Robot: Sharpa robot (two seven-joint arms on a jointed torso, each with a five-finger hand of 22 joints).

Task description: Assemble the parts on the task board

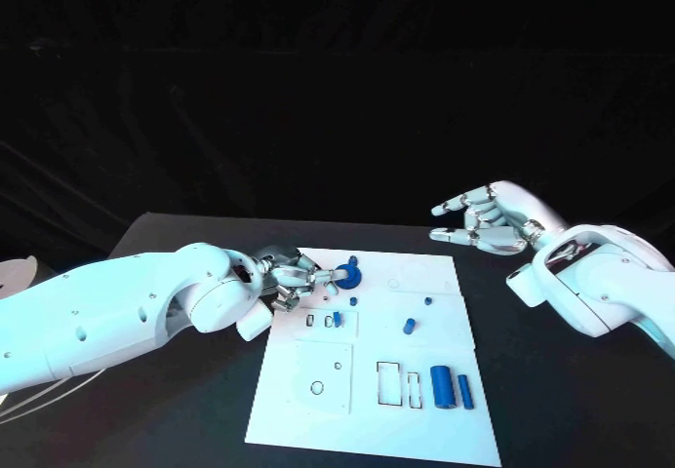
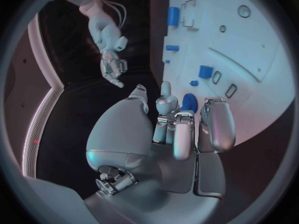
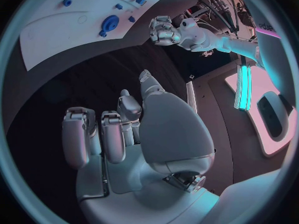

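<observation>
The white task board [image 1: 369, 414] lies in the middle of the black table. My left hand [image 1: 296, 280] reaches over its far left corner and hovers near a round blue disc [image 1: 346, 279]. In the left wrist view the disc [image 2: 189, 103] sits on the board beyond the fingers [image 2: 182, 118] of my left hand [image 2: 187, 134], partly hidden by them. My right hand [image 1: 486, 220] hovers beyond the board's far right corner, holding nothing. The right wrist view shows my right hand [image 3: 118, 134] with fingers curled, and the disc [image 3: 110, 22] far off.
Small blue pegs [image 1: 353, 261] [image 1: 429, 298] [image 1: 410, 326] stand on the board. A thick blue cylinder [image 1: 442, 386] and a thin one [image 1: 465, 391] lie near its right front, beside outlined slots [image 1: 388, 382]. Dark table surrounds the board.
</observation>
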